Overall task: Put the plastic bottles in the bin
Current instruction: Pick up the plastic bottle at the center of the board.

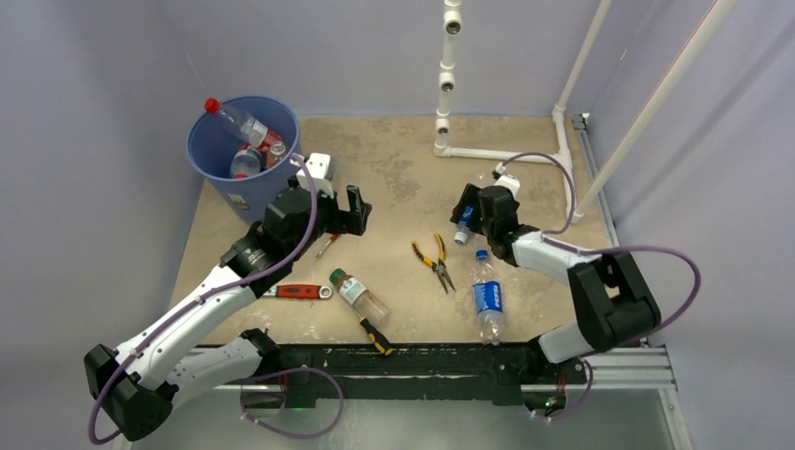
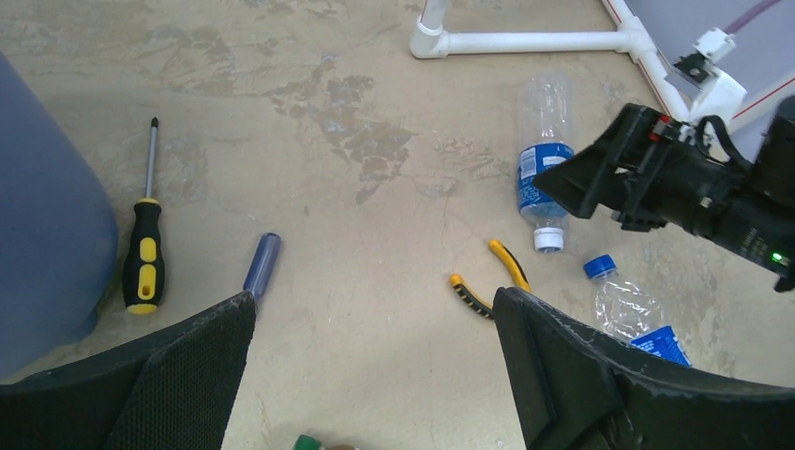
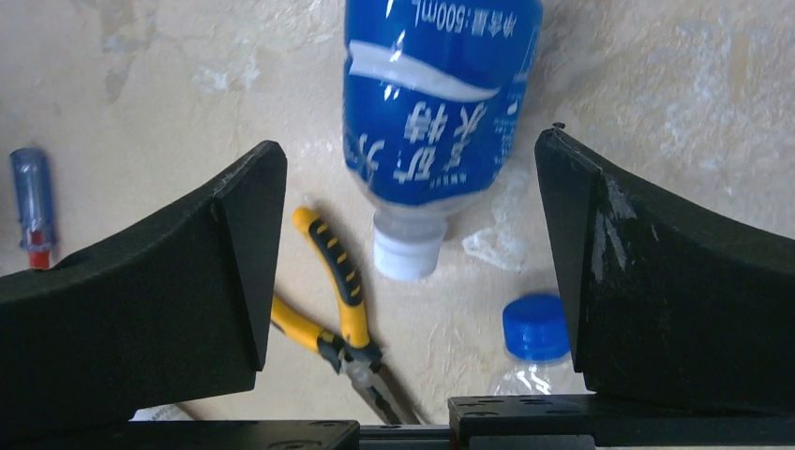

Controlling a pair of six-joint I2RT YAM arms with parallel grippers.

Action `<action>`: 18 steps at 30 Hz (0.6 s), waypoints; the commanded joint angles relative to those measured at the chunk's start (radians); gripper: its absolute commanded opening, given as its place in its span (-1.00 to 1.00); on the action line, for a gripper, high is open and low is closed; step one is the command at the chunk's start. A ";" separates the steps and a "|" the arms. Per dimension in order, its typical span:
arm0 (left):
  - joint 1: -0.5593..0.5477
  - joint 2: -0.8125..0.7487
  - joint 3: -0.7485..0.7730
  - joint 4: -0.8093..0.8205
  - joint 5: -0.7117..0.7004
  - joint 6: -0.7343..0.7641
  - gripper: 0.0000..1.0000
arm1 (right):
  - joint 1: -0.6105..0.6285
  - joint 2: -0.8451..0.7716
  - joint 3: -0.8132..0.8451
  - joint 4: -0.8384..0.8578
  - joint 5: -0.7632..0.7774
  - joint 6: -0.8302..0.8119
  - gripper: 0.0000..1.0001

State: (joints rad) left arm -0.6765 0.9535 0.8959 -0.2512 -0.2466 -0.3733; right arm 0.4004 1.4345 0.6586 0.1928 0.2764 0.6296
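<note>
Right gripper (image 3: 410, 155) hangs, jaws spread astride the blue-labelled water bottle (image 3: 436, 84), apparently poised to grab it for the bin (image 1: 217, 178).

The right gripper (image 3: 410, 145) hangs spread wide over the blue-labelled bottle (image 3: 436, 103), fingers clear of it on both sides. Its white cap (image 3: 405, 255) points to 6 o'clock. From there: pliers (image 3: 342, 300) at 7 o'clock, a blue cap (image 3: 536, 328) at 4, a screwdriver handle (image 3: 33, 197) far out at 9.
</note>
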 commanded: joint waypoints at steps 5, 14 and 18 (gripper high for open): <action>0.001 -0.001 0.000 0.030 0.024 0.009 0.93 | -0.026 0.177 0.148 0.042 0.057 0.000 0.92; 0.002 -0.008 -0.008 0.045 0.019 0.001 0.93 | -0.029 0.216 0.142 0.098 0.039 -0.029 0.17; 0.001 -0.029 -0.025 0.075 0.026 -0.001 0.93 | -0.012 0.083 0.081 0.123 0.010 -0.057 0.03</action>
State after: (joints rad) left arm -0.6765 0.9550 0.8864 -0.2420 -0.2375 -0.3740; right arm 0.3737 1.6527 0.7853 0.2485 0.2970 0.6128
